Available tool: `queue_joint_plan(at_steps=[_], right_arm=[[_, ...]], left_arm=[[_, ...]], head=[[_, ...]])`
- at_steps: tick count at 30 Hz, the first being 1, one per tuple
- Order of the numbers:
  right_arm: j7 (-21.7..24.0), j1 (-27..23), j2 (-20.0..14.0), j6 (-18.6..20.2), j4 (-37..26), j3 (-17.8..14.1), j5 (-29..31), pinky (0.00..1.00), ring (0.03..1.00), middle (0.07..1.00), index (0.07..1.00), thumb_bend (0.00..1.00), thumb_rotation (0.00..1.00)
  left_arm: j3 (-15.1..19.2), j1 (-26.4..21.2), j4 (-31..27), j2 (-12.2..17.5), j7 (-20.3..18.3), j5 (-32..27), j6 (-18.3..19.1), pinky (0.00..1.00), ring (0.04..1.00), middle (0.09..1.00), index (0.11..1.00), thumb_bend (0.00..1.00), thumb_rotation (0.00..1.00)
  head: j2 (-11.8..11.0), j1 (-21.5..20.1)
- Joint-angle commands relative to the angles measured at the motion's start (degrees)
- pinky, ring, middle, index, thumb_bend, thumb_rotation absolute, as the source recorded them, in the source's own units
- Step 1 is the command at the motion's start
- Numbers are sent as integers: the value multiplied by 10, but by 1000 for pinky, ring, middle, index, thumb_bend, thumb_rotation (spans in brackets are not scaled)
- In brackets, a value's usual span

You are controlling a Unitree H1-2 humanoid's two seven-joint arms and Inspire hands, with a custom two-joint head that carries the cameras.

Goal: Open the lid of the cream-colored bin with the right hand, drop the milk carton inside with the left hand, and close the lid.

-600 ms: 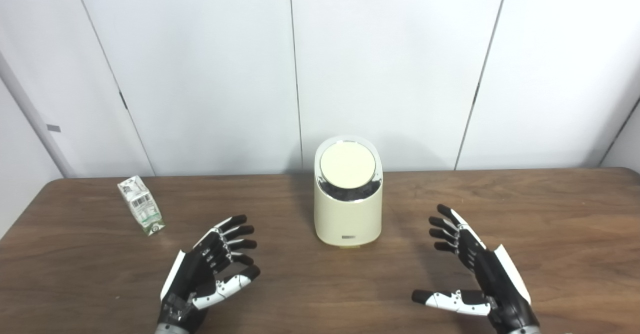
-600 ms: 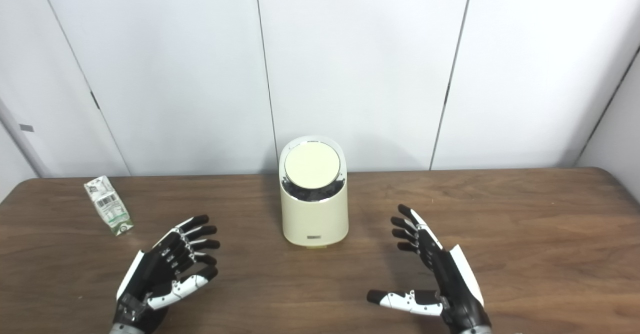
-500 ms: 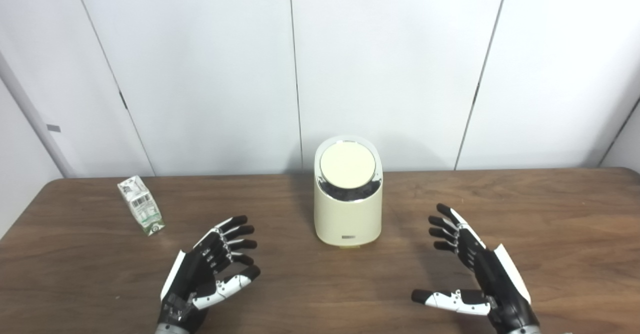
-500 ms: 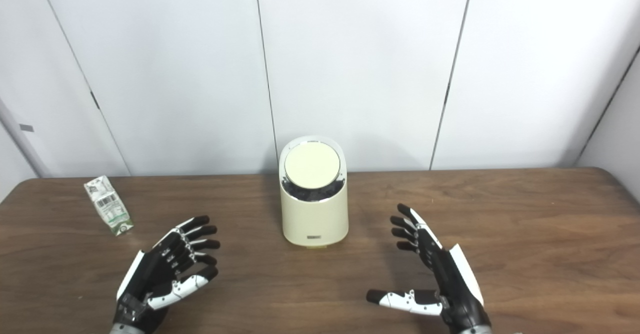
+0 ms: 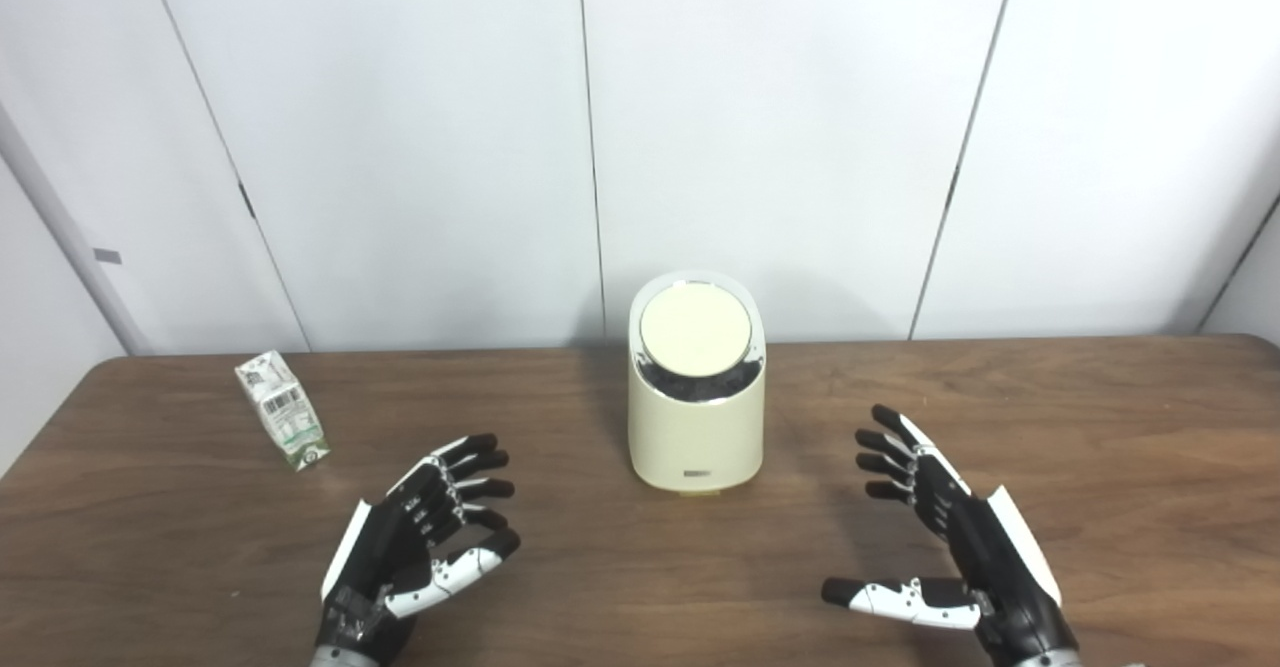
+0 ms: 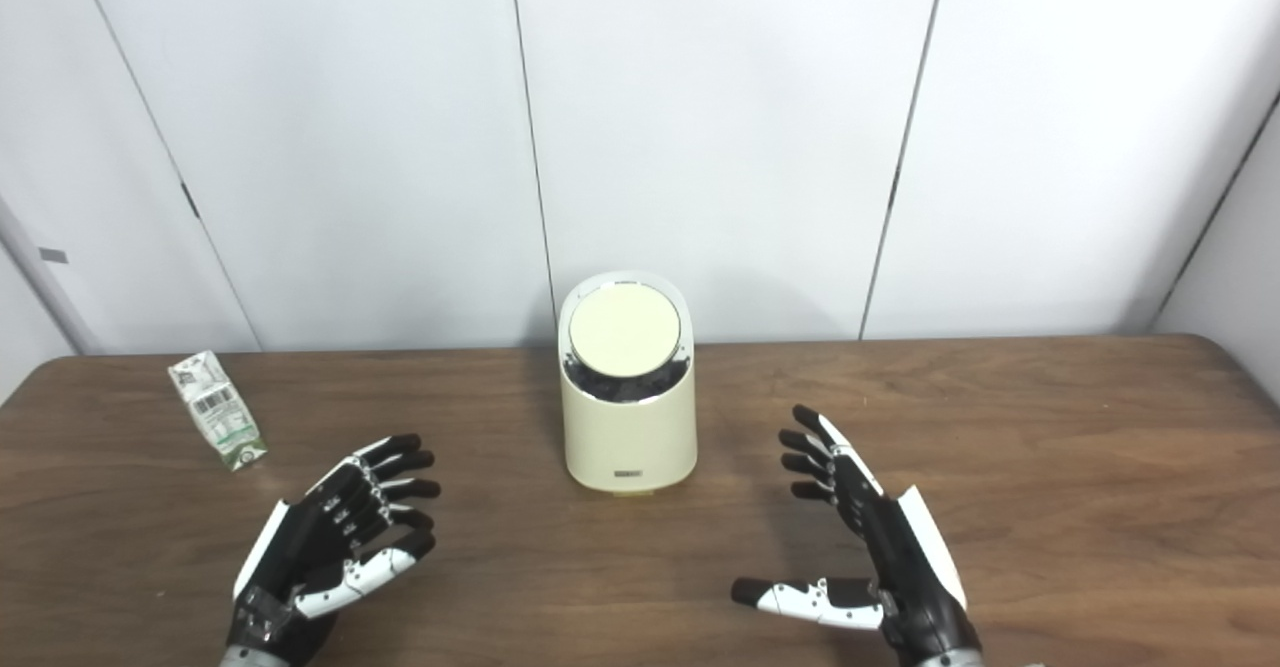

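Observation:
The cream-colored bin (image 5: 696, 425) stands upright at the table's middle, its round lid (image 5: 695, 331) shut and tilted toward me. A small white and green milk carton (image 5: 282, 423) lies on its side at the far left of the table. My left hand (image 5: 415, 547) hovers open over the table, between the carton and the bin and nearer to me. To the right of the bin, my right hand (image 5: 945, 547) is open too, thumb spread toward the middle. Neither hand touches anything.
The brown wooden table (image 5: 1100, 427) runs the full width of the view. White wall panels (image 5: 780, 127) rise right behind its back edge, close behind the bin.

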Motion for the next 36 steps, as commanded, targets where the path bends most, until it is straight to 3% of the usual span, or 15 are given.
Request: queue_joint_plan(at_steps=[1, 7, 11, 15, 20, 26, 30, 36], right_arm=[[-5, -8, -4, -15, -18, -2, 3, 762, 833, 868, 916, 770, 168], [-9, -19, -8, -38, -6, -11, 17, 788, 846, 887, 917, 749, 184], [-5, -39, -14, -35, 7, -22, 28, 821, 876, 912, 939, 730, 315], [-10, -68, -20, 1, -9, -22, -8, 787, 872, 923, 949, 741, 397], [-24, -125, -22, 47, -17, -21, -68, 757, 894, 961, 939, 754, 393], [7, -182, -41, 126, -45, -8, -112, 774, 912, 949, 960, 728, 372], [34, -220, -56, 180, -58, 4, -129, 783, 928, 985, 971, 742, 414], [53, -282, -74, 211, -41, 22, -150, 722, 880, 950, 963, 765, 373]], left_arm=[[-1, -12, -16, 1, -1, -7, -15, 563, 698, 779, 812, 682, 78], [-3, -15, -6, -1, 0, -1, -18, 560, 699, 783, 811, 684, 64], [-6, -15, -4, -2, 1, 3, -21, 544, 692, 782, 812, 677, 53], [-5, -18, 2, -1, 4, 9, -24, 554, 695, 789, 809, 665, 48], [-6, -20, 11, -1, 0, 4, -32, 571, 706, 797, 814, 650, 32], [-7, -20, 16, -2, -1, 6, -39, 578, 702, 792, 815, 656, 50], [-8, -20, 18, -4, 0, 4, -41, 562, 699, 788, 815, 665, 54], [-10, -22, 22, -4, -1, 4, -40, 562, 703, 782, 820, 651, 40]], head=[[-1, 1], [-12, -4], [-21, -5], [-26, -11], [-30, -13], [-31, -10], [-30, -9], [-32, -8]])
